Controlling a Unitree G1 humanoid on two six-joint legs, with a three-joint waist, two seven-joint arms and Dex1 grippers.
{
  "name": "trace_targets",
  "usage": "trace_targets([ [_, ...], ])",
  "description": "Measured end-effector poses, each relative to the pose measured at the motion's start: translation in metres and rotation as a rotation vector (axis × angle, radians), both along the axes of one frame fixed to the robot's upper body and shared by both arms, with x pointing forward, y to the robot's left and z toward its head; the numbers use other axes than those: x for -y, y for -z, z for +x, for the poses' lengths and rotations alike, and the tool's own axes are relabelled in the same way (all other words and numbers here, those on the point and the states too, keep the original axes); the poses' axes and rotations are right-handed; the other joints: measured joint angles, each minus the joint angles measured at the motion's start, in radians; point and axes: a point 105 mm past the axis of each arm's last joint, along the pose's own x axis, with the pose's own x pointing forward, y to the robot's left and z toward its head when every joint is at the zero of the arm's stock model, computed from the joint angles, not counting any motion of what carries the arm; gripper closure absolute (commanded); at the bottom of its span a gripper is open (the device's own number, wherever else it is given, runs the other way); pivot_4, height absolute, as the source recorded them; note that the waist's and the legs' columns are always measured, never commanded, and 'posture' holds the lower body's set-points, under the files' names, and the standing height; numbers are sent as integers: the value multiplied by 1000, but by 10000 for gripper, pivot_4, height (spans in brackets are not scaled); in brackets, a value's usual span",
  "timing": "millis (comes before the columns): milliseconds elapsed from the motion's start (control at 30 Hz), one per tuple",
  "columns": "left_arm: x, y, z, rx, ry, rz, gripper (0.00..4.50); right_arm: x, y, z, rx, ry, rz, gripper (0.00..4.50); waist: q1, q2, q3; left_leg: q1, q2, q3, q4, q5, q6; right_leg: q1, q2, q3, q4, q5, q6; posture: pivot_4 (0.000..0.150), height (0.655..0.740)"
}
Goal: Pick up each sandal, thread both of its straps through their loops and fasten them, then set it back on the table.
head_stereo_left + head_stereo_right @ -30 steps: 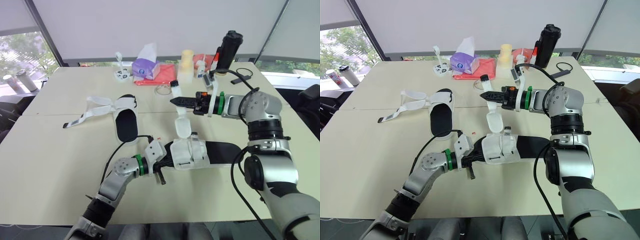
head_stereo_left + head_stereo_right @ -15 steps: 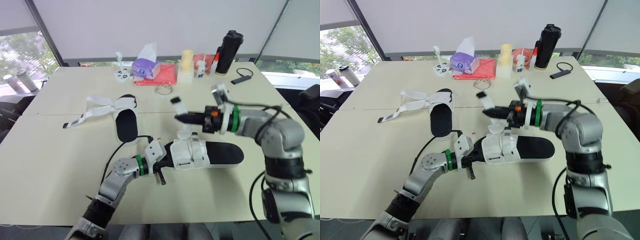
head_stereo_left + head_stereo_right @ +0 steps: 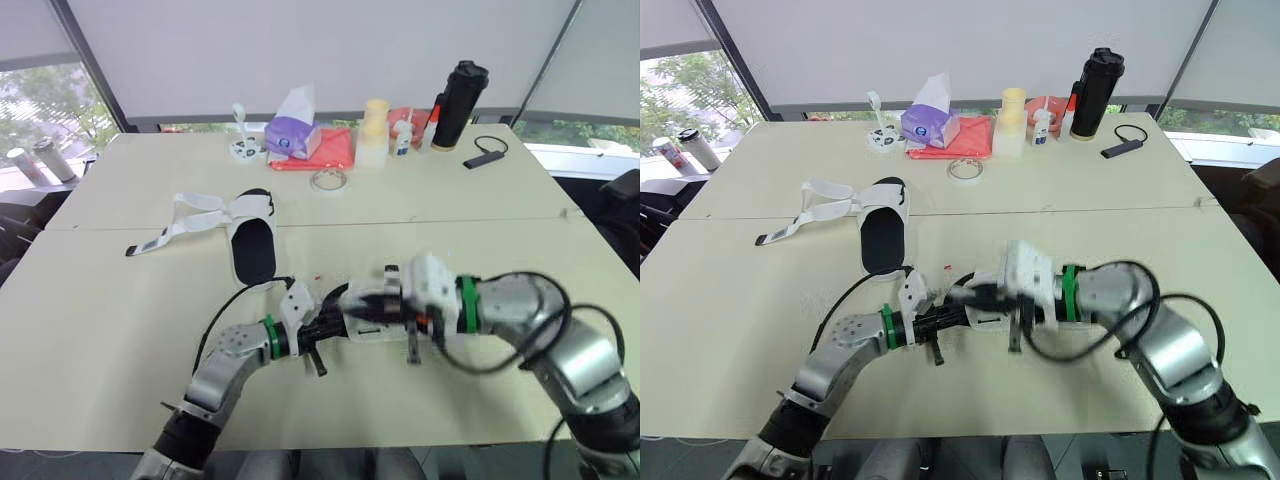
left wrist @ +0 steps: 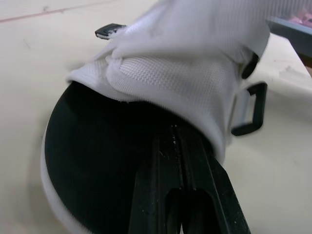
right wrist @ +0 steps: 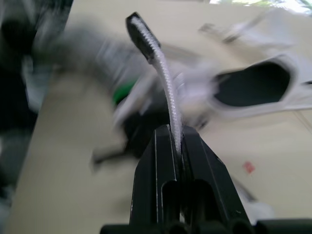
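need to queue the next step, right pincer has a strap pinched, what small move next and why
Probably steer the right pincer so the free tip of the strap points at the black loop on the sandal. The strap is pinched with its end sticking out, the loop looks empty, and the left pincer grips the sandal.

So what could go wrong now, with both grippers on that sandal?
The strap is pinched at just one spot by the right gripper and arches free beyond it, so it could slip out before reaching the black loop. The left gripper holds the sandal by a narrow pinch; a hard tug might twist it loose.
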Motion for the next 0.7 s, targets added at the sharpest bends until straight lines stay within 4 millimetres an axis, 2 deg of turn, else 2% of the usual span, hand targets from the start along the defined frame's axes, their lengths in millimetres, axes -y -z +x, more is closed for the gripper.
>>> trace_targets([
  [100,1,1,-1,-11,3,2,45000,-1,5,-1,167,-73,-58,44680,1,0,0,3,0,0,0,0,0,2,0,0,0,-1,-2,1500,7400],
  [333,1,2,-1,-17,7,8,45000,9,31,8,487,-195,-182,44680,3,-1,0,6,0,0,0,0,0,5,0,0,0,-1,-3,1500,7400],
  [467,1,3,-1,-17,4,8,45000,11,36,14,593,-227,-200,44680,3,-1,0,7,0,0,0,0,0,6,0,1,0,-1,-3,1500,7400],
  [567,2,3,-1,-17,0,7,45000,14,40,21,682,-255,-231,36303,3,-1,0,8,0,0,0,0,0,7,0,1,0,-1,-3,1500,7400],
  [700,3,2,0,-15,-2,6,45000,19,44,21,740,-291,-241,15073,4,-1,0,8,0,0,0,0,0,8,0,1,0,-1,-3,1500,7400],
])
